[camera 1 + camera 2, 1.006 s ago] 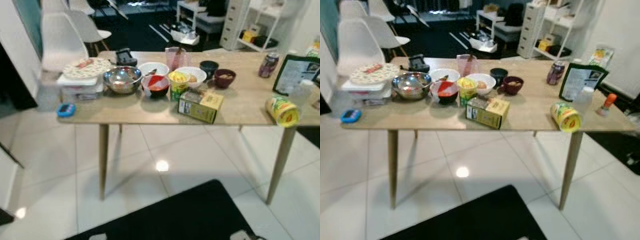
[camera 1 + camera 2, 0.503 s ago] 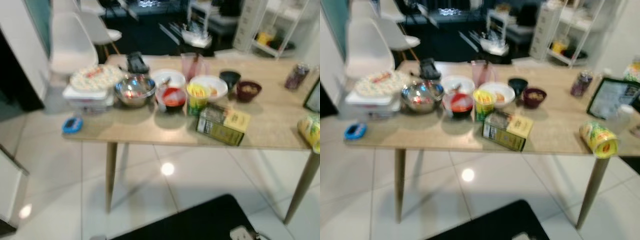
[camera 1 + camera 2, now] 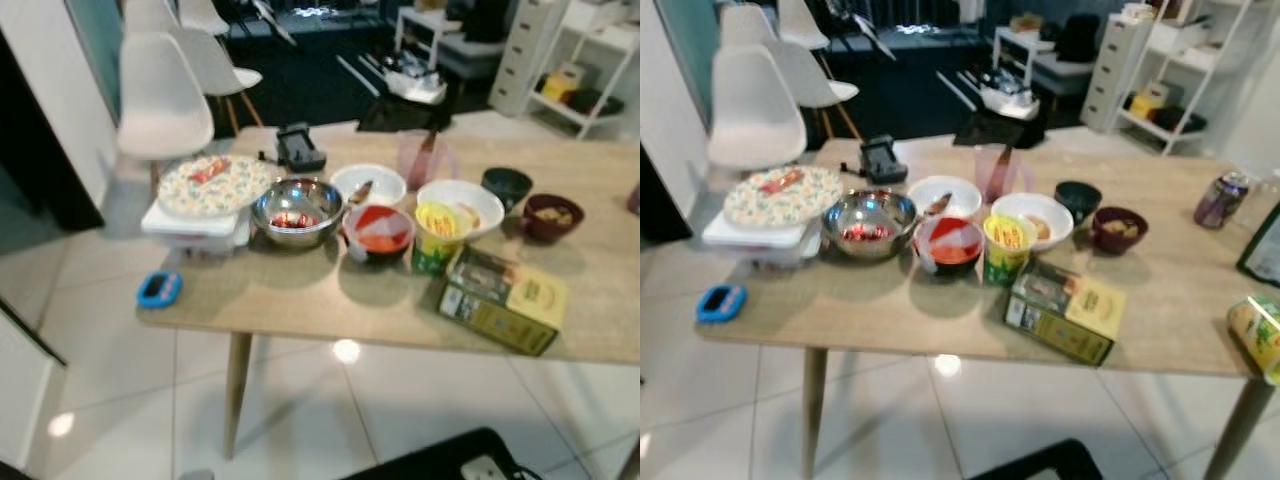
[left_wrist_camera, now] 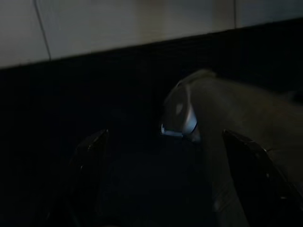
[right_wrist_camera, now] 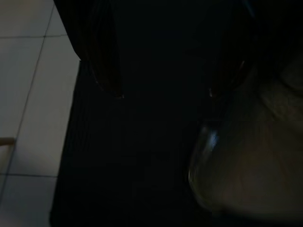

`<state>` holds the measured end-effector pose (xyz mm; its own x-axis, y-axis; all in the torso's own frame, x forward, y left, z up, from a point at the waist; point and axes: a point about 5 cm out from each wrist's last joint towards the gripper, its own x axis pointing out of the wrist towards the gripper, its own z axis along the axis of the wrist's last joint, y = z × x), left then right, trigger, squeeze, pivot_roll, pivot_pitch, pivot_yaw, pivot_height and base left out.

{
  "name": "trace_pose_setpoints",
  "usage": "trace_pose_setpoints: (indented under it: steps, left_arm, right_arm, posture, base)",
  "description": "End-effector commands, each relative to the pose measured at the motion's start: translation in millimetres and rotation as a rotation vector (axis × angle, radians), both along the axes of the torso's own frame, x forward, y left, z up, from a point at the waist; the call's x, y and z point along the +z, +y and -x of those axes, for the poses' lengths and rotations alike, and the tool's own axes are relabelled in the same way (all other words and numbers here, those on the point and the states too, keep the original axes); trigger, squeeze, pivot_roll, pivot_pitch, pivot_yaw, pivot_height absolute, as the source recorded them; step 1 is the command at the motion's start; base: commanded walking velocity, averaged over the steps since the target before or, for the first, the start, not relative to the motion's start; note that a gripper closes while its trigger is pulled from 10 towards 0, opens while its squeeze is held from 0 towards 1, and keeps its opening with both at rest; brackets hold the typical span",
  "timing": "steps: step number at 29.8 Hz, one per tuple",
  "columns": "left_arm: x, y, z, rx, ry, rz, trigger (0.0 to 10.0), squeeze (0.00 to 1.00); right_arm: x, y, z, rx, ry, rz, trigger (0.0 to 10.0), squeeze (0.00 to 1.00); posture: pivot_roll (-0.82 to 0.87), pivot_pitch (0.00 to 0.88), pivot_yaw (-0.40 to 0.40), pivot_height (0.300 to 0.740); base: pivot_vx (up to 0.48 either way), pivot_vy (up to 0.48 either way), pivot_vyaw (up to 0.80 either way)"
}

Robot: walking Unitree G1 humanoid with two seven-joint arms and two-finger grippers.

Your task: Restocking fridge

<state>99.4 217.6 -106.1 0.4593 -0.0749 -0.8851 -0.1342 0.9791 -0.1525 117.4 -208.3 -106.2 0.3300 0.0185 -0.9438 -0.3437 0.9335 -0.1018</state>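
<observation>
Claws first, since they sit closest to you: both arms hang idle down low. The left claw [image 4: 163, 184] has its two black fingers spread apart with nothing between them, over a dark mat. Same story for the right claw [image 5: 161, 71], fingers apart and empty, dark mat and white floor tile under it.

Up on the tabletop [image 3: 890, 320], the nearest fridge candidate is the yellow-green carton [image 3: 1065, 310] lying on its side near the front edge. My guess is it's stiff cardboard, light to medium, so you pinch it across the narrow sides rather than the big flat faces. Just behind it stands the yellow cup [image 3: 1006, 248], which probably crushes easily, so go gentle around the middle. The red bowl [image 3: 949, 244] and steel bowl [image 3: 869, 222] look slippery and may spill if tilted; take them by the rim. Further back, the white bowl [image 3: 1033, 220] and maroon bowl [image 3: 1119, 228] look breakable.
</observation>
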Motion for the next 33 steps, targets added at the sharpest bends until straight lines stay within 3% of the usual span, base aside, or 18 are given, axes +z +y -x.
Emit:
trace_pose_setpoints:
  steps: [1,29,33]
  left_arm:
    - [-1.6,-1.2,4.3,0.003,0.019,0.0,10.0,0.0]
    - [-1.9,-3.1,4.0,0.002,0.018,-0.003,10.0,0.0]
    - [-1.2,2.1,3.6,-0.019,0.018,-0.068,10.0,0.0]
  right_arm:
    - [1.2,-4.6,-1.6,-0.017,-0.004,0.009,10.0,0.0]
    - [0.7,-2.3,-1.3,-0.017,-0.001,0.004,10.0,0.0]
    - [0.7,-2.1,-1.5,-0.015,-0.001,0.002,10.0,0.0]
  posture:
    - [-0.03,0.0,-0.006,0.74]
    - [-0.03,0.0,-0.006,0.74]
    - [-0.03,0.0,-0.008,0.74]
  base:
    - [0.255,0.0,0.0]
    - [0.0,-0.01,0.0]
    - [0.0,-0.474,0.0]
